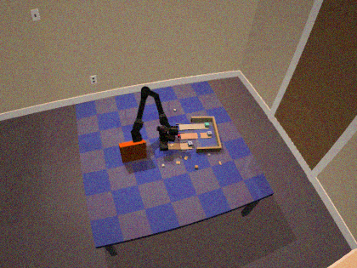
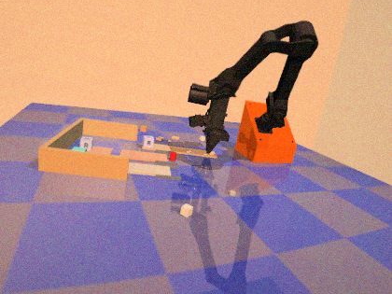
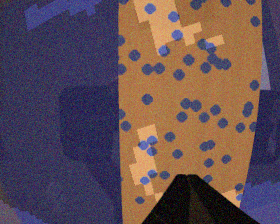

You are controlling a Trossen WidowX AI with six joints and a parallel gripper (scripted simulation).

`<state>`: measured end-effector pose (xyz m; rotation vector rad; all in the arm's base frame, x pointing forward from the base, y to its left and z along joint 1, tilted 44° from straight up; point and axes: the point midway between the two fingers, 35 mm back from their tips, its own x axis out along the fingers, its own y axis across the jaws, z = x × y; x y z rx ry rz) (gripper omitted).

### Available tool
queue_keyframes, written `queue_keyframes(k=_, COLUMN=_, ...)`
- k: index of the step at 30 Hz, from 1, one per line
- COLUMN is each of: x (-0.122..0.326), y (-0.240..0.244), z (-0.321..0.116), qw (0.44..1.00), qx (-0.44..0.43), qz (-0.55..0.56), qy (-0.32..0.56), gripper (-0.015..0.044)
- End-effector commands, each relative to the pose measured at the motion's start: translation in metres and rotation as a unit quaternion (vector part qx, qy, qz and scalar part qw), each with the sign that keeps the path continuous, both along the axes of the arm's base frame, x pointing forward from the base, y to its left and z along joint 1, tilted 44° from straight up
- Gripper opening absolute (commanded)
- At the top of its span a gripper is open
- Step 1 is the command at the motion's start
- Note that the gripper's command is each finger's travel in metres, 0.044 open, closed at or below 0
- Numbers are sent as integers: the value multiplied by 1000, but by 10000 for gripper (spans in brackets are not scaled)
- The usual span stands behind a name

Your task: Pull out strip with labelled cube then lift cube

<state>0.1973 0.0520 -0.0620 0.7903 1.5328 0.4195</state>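
Labelled cube sat just outside the open side of the wooden frame, on the far end of the speckled strip, which looked to be in one piece and reached out from the frame toward the arm. Fingers pressed together, nothing pinched, tips down at the strip's outer end; whether they truly bore on it, could not tell. Beside it, the pink strip showed a gap from its inner piece, with a second marked cube inside the frame; that one was to be left alone. Handling, by judgement: strip thin, flat and fairly stiff, better dragged by light downward pressure than gripped; too little and the tips would skid, a jerk and the cube might slide or tip. Cube probably light and rigid, smooth-faced, not fragile. Best hold seemed two opposite side faces, low around the middle, fingers spread first and coming straight down, clear of the frame's wall, then a square lift
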Motion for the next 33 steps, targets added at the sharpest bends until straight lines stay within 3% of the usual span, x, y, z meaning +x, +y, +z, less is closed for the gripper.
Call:
queue_keyframes(k=1, x=-8, y=4, z=-1, qw=1000, qx=1, qz=7, qy=11, gripper=0)
queue_keyframes(k=27, x=-8, y=4, z=-1, qw=1000, qx=1, qz=7, qy=11, gripper=0)
queue_keyframes(k=33, x=1, y=-29, z=29, qw=1000, qx=-1, qz=7, qy=10, gripper=0)
